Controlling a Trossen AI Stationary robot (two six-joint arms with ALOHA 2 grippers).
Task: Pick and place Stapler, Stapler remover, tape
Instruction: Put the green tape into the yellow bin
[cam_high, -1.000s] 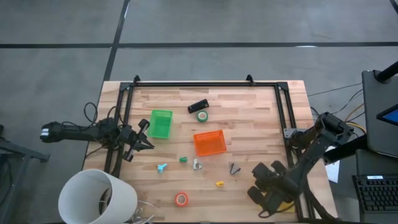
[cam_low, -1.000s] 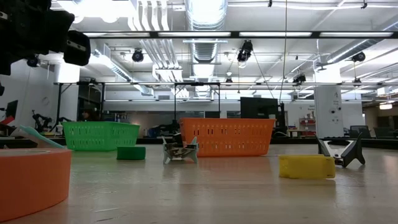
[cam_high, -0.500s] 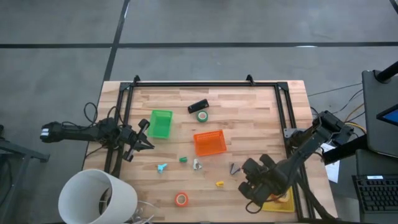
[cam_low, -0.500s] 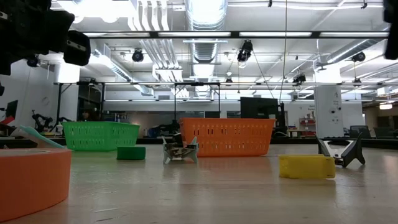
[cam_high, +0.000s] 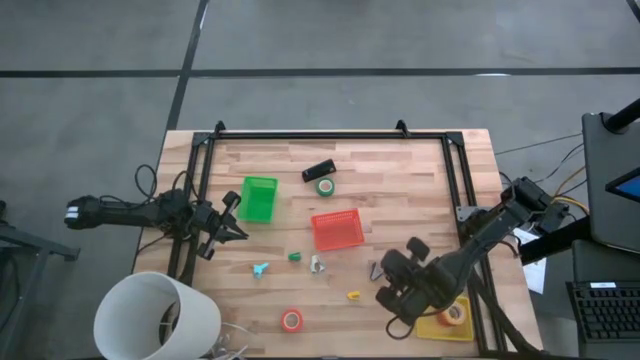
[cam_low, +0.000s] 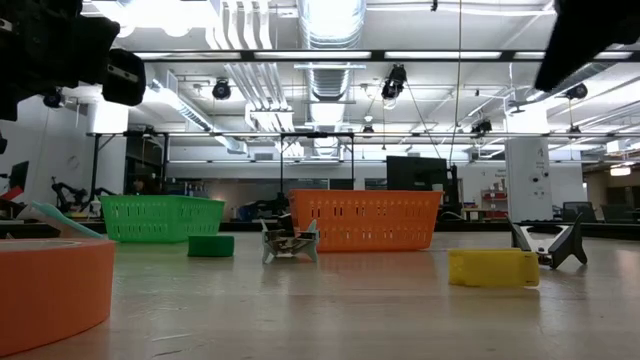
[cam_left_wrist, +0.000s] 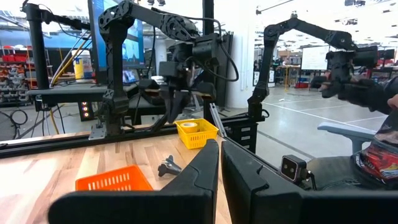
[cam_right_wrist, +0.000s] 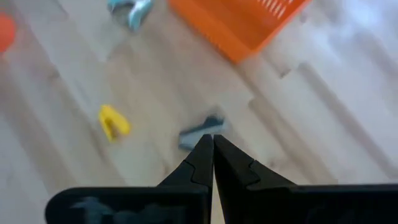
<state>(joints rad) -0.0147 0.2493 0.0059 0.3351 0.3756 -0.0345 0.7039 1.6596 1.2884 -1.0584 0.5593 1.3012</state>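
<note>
Little of the sorting looks done. A yellow bin (cam_high: 447, 318) sits at the near right corner of the bench (cam_high: 400, 180) with one orange tape roll (cam_high: 456, 313) inside it; that is the only task item that can be seen in a container. The green bin (cam_high: 259, 198) and the orange bin (cam_high: 336, 229) both look empty from above. The black stapler (cam_high: 318, 170) lies loose near the far edge, with a green tape roll (cam_high: 325, 186) just beside it, and another orange tape roll (cam_high: 291, 320) rests near the front edge. Small loose pieces remain between them: a dark grey clip-like piece (cam_high: 376, 270), a yellow piece (cam_high: 353, 295), a silver-grey one (cam_high: 316, 264), a green one (cam_high: 294, 256) and a light blue one (cam_high: 260, 269); which of these is the stapler remover cannot be told.

The right claw (cam_right_wrist: 212, 144), pressed together and holding nothing, hangs over the bench just beside the dark grey clip-like piece. A second ago the right arm was lower and farther right, covering the yellow bin; it has since swung inward towards the middle, uncovering the bin and its roll. The left claw (cam_left_wrist: 219, 149), also pressed together and empty, has not moved from the left edge beside the green bin
</note>
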